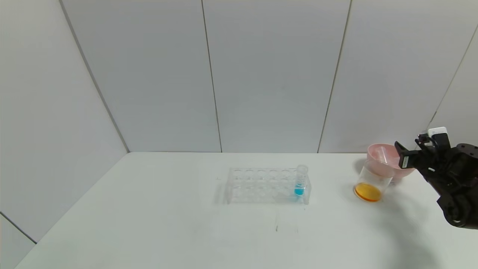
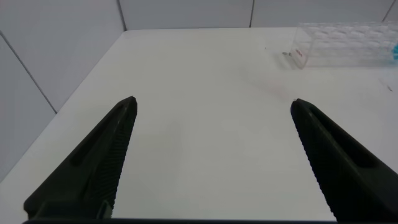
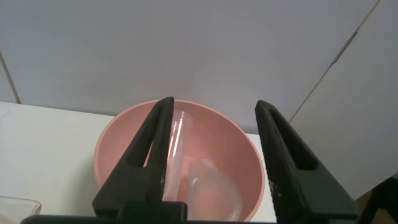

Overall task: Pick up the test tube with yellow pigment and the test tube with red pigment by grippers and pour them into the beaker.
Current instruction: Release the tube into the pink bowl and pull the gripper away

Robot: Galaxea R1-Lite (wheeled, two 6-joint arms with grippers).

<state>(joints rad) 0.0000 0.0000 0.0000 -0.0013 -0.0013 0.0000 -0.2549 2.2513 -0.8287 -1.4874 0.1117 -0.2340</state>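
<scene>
The beaker (image 1: pixel 370 181) stands on the table's right side with orange liquid at its bottom. No tube with yellow or red liquid shows. Two empty clear tubes lie in the pink bowl (image 3: pixel 245 149): one leans along the wall (image 3: pixel 178 140), the other lies lower (image 3: pixel 214 186). One of them shows in the head view (image 1: pixel 382 154). My right gripper (image 3: pixel 216 102) is open and empty just above the bowl; it also shows in the head view (image 1: pixel 402 157). My left gripper (image 2: pixel 212 101) is open and empty above bare table at the left.
The pink bowl (image 1: pixel 375 153) stands right behind the beaker near the back wall. A clear tube rack (image 1: pixel 261 185) stands mid-table with a blue-liquid tube (image 1: pixel 300 183) at its right end. The rack also shows in the left wrist view (image 2: pixel 345 43).
</scene>
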